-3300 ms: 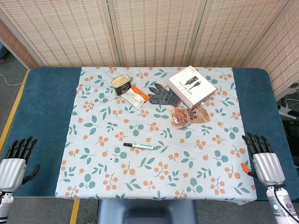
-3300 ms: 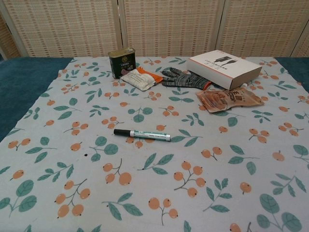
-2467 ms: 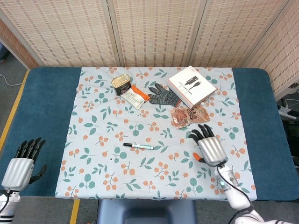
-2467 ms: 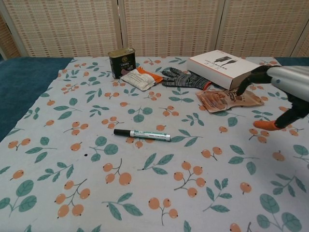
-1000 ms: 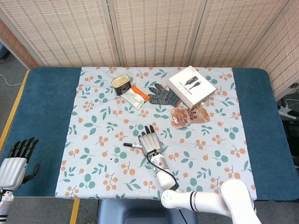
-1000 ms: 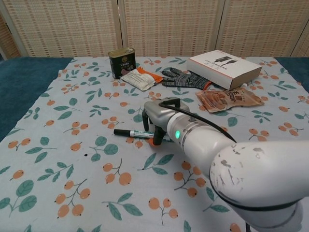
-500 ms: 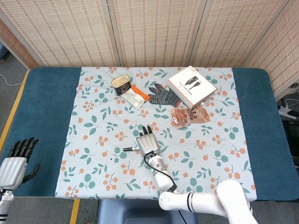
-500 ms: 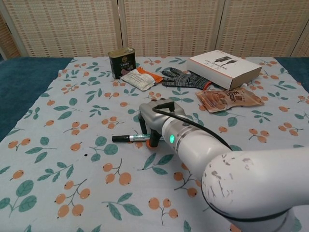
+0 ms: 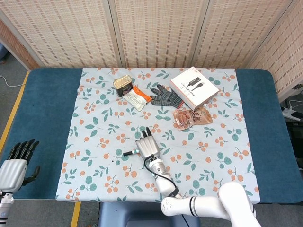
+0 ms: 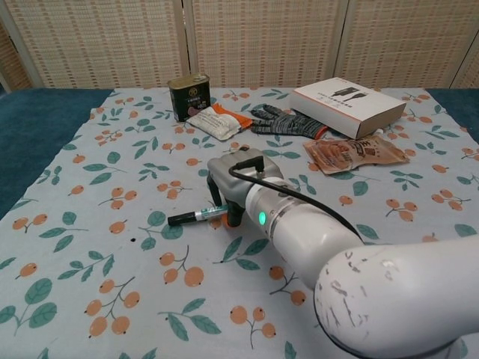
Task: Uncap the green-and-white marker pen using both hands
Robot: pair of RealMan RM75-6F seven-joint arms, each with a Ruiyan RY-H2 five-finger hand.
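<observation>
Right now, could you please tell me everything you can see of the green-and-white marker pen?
The marker pen is slim, with a black cap at its left end and a white barrel bearing green print. The cap is on. Its barrel end is in the grip of the right hand, and the capped end juts out to the left, tilted slightly, low over the floral tablecloth.

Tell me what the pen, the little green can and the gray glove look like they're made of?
Marker pen: probably smooth plastic, with a black cap. Green can: likely metal, judging by its shiny rim. Glove: knitted fabric, with a speckled weave.
</observation>
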